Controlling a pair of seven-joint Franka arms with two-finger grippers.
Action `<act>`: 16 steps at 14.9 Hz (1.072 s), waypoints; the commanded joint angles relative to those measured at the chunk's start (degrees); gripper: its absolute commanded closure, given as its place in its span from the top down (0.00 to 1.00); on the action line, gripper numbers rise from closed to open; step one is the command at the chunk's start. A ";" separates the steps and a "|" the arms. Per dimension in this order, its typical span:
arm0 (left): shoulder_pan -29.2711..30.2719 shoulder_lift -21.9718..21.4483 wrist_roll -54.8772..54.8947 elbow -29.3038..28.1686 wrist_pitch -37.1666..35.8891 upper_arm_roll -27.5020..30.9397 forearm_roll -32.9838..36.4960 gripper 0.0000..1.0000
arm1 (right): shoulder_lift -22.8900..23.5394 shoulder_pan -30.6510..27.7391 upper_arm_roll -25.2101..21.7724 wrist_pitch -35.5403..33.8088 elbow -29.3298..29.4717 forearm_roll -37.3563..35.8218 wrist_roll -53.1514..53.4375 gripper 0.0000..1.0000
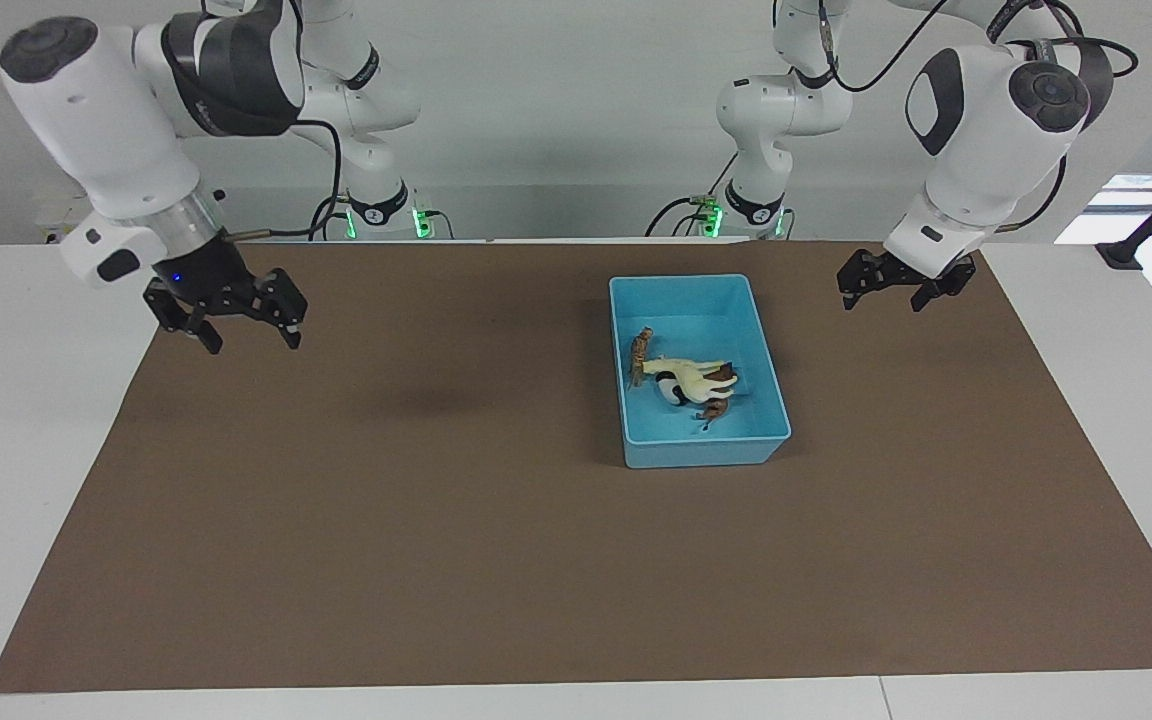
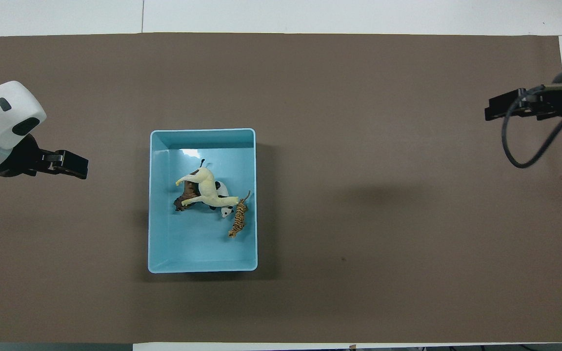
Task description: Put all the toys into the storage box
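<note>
The light blue storage box (image 1: 766, 350) (image 2: 202, 256) stands on the brown mat, toward the left arm's end. All four toys lie in it: the cream-white horse (image 1: 688, 377) (image 2: 208, 187), the panda (image 1: 674, 392) (image 2: 224, 210) under it, the brown shaggy animal (image 1: 725, 376) (image 2: 184, 200), and the tiger (image 1: 640, 355) (image 2: 238, 222). My left gripper (image 1: 882, 304) (image 2: 73, 165) is open and empty, up in the air beside the box, over the mat. My right gripper (image 1: 251, 342) (image 2: 498, 109) is open and empty, over the mat's edge at the right arm's end.
The brown mat (image 1: 436, 520) (image 2: 383, 219) covers most of the white table (image 1: 16, 420). Nothing else lies on it.
</note>
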 commanded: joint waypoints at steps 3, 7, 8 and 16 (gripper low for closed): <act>1.06 0.88 1.68 2.87 0.54 -2.73 1.20 1.00 | -5.85 -5.52 2.63 -6.27 -3.02 -2.12 -2.82 1.00; 1.15 1.50 2.21 6.93 -2.97 -2.82 0.94 1.00 | -6.02 -6.13 4.55 -5.75 -3.28 -7.05 -1.50 1.00; 0.98 1.06 2.21 5.71 -2.45 -2.82 0.94 1.00 | -5.94 -6.40 5.17 -5.40 -3.28 -8.10 -1.42 1.00; 1.33 0.71 1.68 5.25 -2.71 -2.74 0.85 1.00 | -5.94 -6.75 6.50 -7.06 -3.46 -7.67 -1.24 1.00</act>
